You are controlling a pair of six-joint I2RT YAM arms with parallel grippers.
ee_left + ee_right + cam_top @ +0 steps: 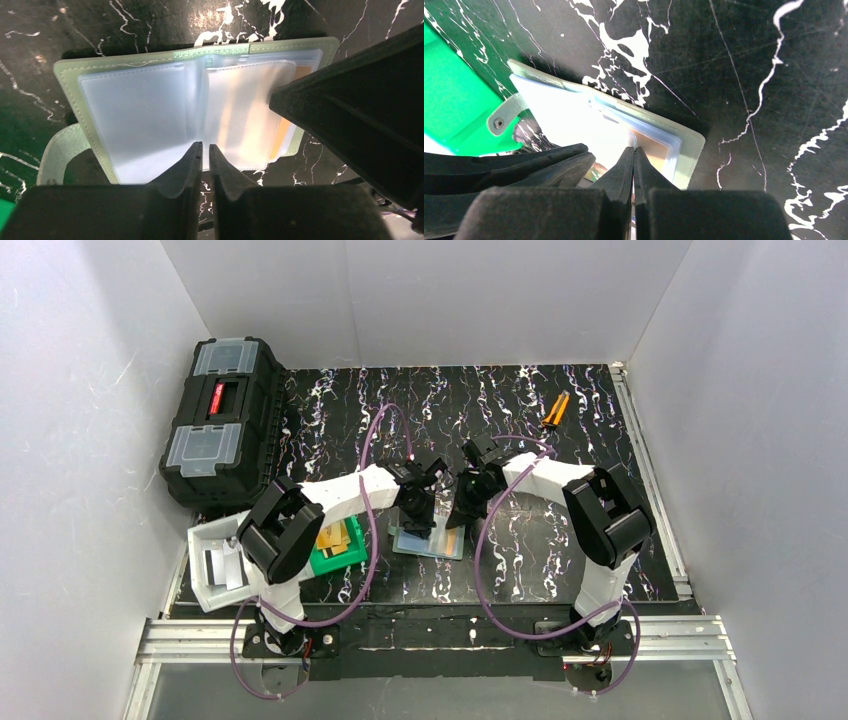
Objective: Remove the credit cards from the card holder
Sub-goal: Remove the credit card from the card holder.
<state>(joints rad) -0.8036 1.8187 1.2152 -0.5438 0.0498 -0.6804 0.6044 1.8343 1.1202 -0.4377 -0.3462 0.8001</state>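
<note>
Glossy, floppy card holder [140, 110] hides a stiff credit card [655, 146], likely best edge-pinched; left end effector [205, 147] and right end effector [634, 151] sit closed, hold unclear.

Black toolbox [222, 420] back left, orange-handled tool [553, 411] back right, green bin [335, 562] nearer.

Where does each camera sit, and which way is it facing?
Top external: above and behind the bases, looking down at the table; both arms show whole, meeting over the card holder.
Left wrist: on the left arm, looking down past the left fingers at the opened holder; right fingers intrude at right.
Right wrist: on the right arm, looking down past the right fingers at the holder's corner and a green bin; left fingers show lower left.
Shared: both wrist views show the holder with an orange card inside.
</note>
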